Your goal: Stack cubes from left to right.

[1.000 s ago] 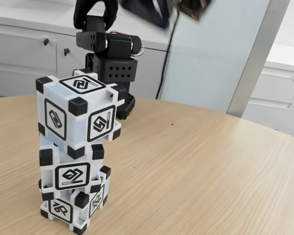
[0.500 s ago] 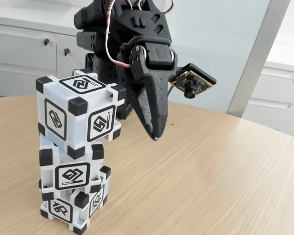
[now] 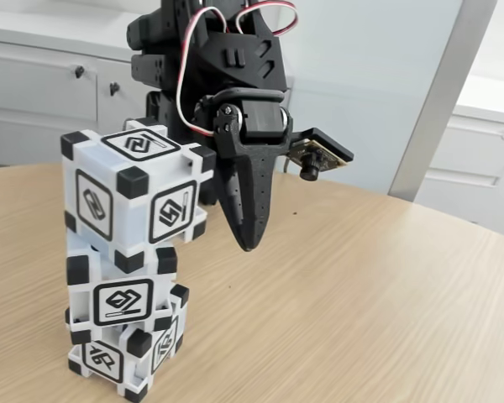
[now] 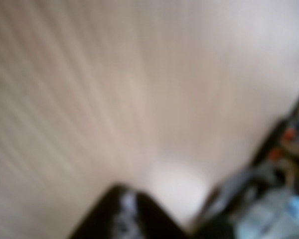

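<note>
Three white cubes with black corners and glyph markers stand in one tower at the left of the fixed view: the top cube (image 3: 134, 197), the middle cube (image 3: 122, 290) and the bottom cube (image 3: 118, 357), each turned a little against the others. My black gripper (image 3: 248, 243) hangs point-down just right of the top cube, above the table and apart from the tower. Its fingers lie together with nothing between them. In the blurred wrist view the gripper (image 4: 124, 199) tips show at the bottom edge over bare wood.
The tower stands near the front left edge of the round wooden table (image 3: 361, 311). The arm's base (image 3: 197, 117) is behind the tower. White cabinets (image 3: 42, 92) and a white post (image 3: 441, 92) are beyond the table.
The arm has swung down from above the picture. The gripper now hangs beside the tower and has shifted a little left toward it. The cubes have not moved.
</note>
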Action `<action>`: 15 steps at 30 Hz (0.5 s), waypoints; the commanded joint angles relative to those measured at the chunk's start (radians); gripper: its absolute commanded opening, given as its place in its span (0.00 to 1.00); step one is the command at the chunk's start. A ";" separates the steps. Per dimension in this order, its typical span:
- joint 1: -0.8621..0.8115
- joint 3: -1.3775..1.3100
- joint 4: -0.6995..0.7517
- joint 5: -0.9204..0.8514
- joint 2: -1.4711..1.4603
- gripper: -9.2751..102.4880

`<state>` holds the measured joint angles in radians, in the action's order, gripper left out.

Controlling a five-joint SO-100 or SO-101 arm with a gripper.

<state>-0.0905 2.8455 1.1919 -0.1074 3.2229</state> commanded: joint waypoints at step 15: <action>-0.009 -0.003 0.005 -0.028 0.052 0.08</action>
<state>-0.0905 2.8501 1.1919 -0.1243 3.2229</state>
